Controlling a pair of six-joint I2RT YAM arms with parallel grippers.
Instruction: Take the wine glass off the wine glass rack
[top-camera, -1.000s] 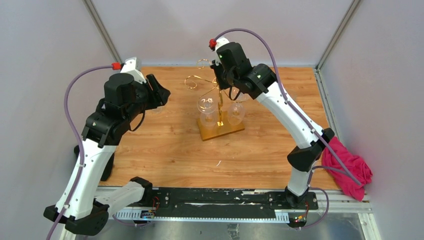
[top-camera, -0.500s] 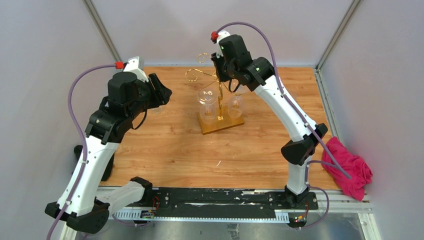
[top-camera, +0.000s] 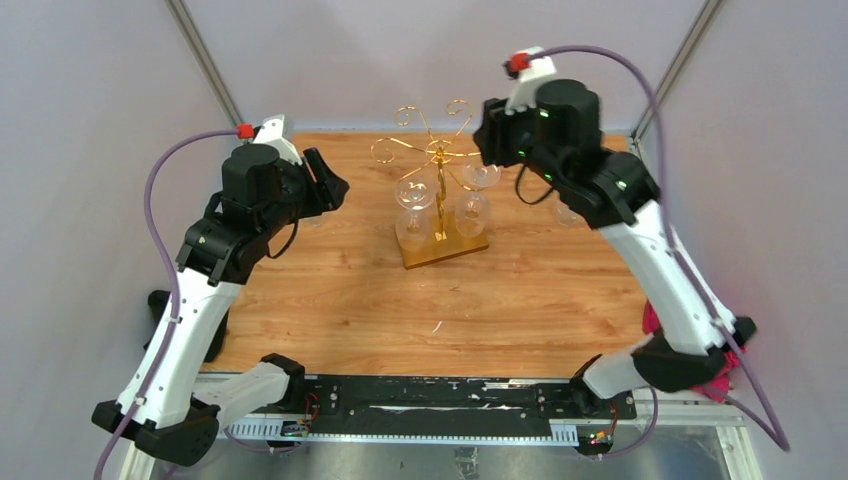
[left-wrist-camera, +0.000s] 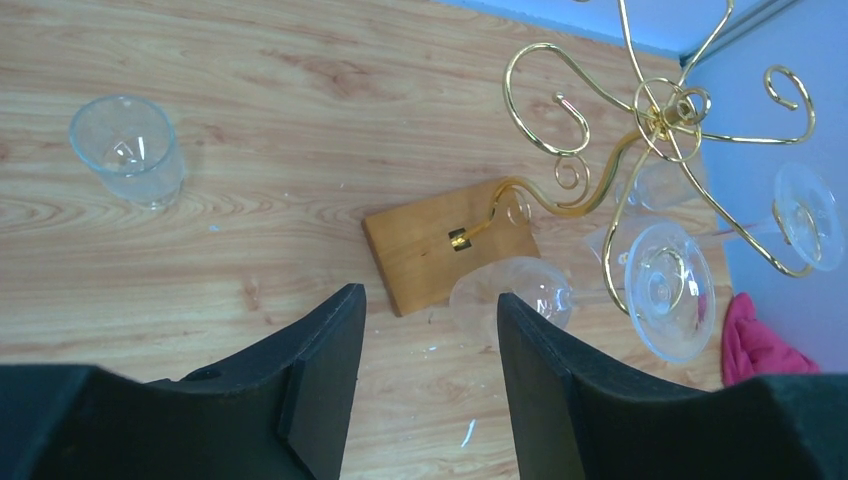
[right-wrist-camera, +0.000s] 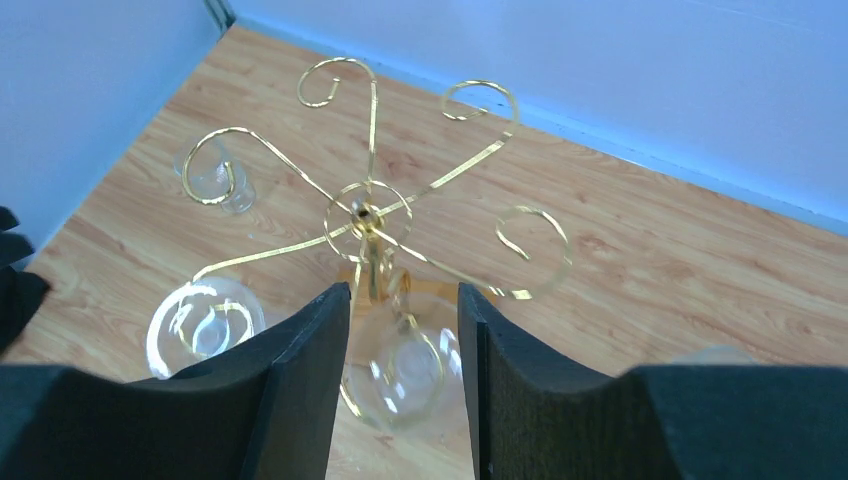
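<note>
At the left of the overhead view the left hand (left-wrist-camera: 430, 300) hangs above the tabletop (top-camera: 330, 300), fingers spread and nothing between them. Its own camera shows a loose glass (left-wrist-camera: 127, 150) standing upright on the wood at the upper left of the frame, well apart from the stand.

In the middle stands the wine glass rack (top-camera: 440, 152), its gold pole rising from the wooden base (top-camera: 445, 252) and its scroll arms fanning out on top. Several glasses hang from those arms, bowls down and stems upright, so each one's long axis runs vertical. The wine glass (right-wrist-camera: 405, 372) on the right side of the pole is the one I would go for.

Just right of the rack's top is the right hand (right-wrist-camera: 398, 292), fingers parted and empty, looking at a slant on the scrolls. That glass lies below it and shows through the gap between its fingers. This hand looks clearly the nearer of the two. I reckon it must drop beside the stem, then slide the foot out along its arm.

A pink cloth (left-wrist-camera: 760, 345) lies at the far right.
</note>
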